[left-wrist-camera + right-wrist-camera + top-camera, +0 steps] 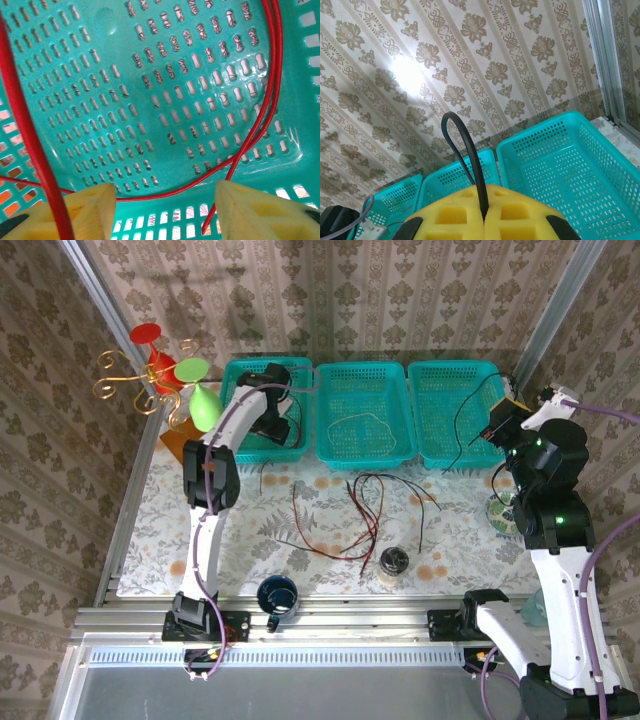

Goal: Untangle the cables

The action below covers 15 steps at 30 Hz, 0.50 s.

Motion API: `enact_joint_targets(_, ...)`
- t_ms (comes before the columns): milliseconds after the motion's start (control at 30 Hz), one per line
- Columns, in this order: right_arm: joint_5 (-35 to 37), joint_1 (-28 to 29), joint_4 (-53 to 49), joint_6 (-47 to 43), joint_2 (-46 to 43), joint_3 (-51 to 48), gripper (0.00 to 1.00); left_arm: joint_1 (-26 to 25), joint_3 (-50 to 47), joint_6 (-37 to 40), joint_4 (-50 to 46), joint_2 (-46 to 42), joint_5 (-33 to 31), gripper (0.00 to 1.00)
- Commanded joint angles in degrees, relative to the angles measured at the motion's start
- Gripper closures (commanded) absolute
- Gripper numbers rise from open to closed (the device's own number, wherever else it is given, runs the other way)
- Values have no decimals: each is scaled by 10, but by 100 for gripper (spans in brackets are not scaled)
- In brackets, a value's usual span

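Left fingers point(85, 210) stand part-open, empty, above the red cable point(260, 120) in its basket point(100, 100). Right fingers point(520, 215) pinch the black cable point(465, 150). The tangle point(365, 508) on the surface point(240, 530) waits: roughly halfway, I'd say.

1. No legible txt, labels, brands or nos. in any view.
2. Teal baskets point(365, 366): plain slotted plastic, no print seen.
3. Wallpaper point(350, 290): repeat floral pattern, no wording.
4. Round disc point(503, 512) at right bench edge: markings too small to read.
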Motion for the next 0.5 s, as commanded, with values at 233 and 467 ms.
enact_joint_targets(233, 5, 4, -7, -8, -9, 15, 100, 14, 22, -6, -27, 57, 79, 50)
enact_joint_targets(467, 4, 5, -10, -4, -9, 14, 100, 14, 9, -10, -16, 66, 89, 54)
